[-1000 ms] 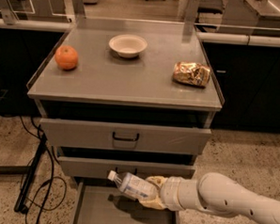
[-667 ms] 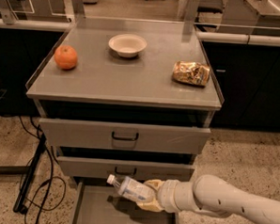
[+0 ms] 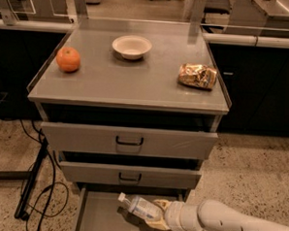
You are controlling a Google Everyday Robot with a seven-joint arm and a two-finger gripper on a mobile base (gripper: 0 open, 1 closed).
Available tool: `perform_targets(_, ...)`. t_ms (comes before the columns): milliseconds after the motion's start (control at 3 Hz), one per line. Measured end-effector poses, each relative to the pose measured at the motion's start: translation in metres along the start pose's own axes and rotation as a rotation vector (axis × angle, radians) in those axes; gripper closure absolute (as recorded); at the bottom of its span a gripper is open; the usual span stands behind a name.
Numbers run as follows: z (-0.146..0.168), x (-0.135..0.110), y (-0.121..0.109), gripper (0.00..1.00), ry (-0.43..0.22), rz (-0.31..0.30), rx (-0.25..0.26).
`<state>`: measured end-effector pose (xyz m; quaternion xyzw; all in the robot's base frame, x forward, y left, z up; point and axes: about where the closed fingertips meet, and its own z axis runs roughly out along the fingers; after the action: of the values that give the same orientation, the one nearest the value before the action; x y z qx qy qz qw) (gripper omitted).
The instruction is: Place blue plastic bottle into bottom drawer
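Gripper (image 3: 159,216), tan fingers on the white arm entering from lower right of frame, is pinching the base end of the small clear blue plastic bottle (image 3: 140,208) with white cap and pale blue label. Bottle sits near-horizontal, cap pointing upper left, over the flat grey floor of the open bottom drawer (image 3: 96,218) at bottom centre. I can't tell if it touches the floor. Risks as I judge them: if I release from height, it bounces or rolls on the smooth tray. If I lift the wrist on retreat, it clips the grey middle drawer front (image 3: 129,175) just above. Round orange fruit (image 3: 68,59), white bowl (image 3: 132,46) and crumpled gold snack bag (image 3: 198,75) on the cabinet top are well apart, no concern.
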<state>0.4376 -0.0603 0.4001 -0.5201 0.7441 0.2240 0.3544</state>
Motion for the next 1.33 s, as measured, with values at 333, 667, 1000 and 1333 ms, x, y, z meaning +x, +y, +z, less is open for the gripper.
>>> perform_targets(333, 0.025, 0.039, 0.003, 1.0, 0.02, 0.017, -0.008)
perform_targets(667, 0.054, 0.07, 0.004, 1.0, 0.071, 0.028, -0.039)
perform_targets(1000, 0.091, 0.099, 0.004, 1.0, 0.13, 0.032, -0.079)
perform_targets(1333, 0.091, 0.099, 0.004, 1.0, 0.13, 0.032, -0.08)
